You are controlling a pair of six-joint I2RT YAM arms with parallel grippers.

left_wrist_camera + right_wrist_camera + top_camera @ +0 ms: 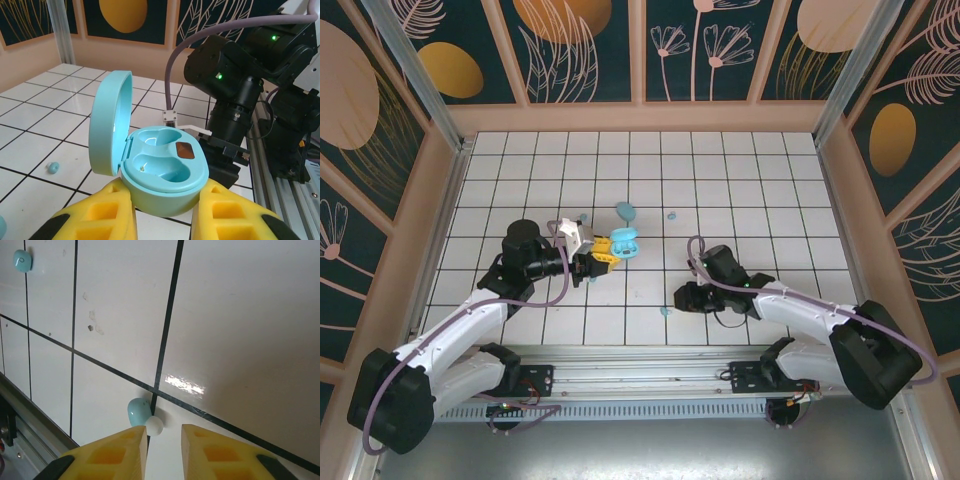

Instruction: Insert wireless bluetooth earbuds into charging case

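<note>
Pickup step: left fingers (pixel 100 215) clamp the open charging case (pixel 165 170), while right fingers (pixel 115 455), narrowly parted and empty, hover by an earbud (pixel 140 412) on the tiled surface (pixel 240 315), probably needing to straddle it and close.

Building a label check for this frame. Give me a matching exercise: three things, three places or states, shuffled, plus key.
Things:
1. charging case
2. earbud with the white tip
3. second case

Places or states:
A. loose on the tiles, beyond the held one
B. lid open, both sockets empty, clamped in the jaws of the left gripper
C. on a tile line just ahead of the open jaws of the right gripper

Pairs: 1-B, 2-C, 3-A
</note>
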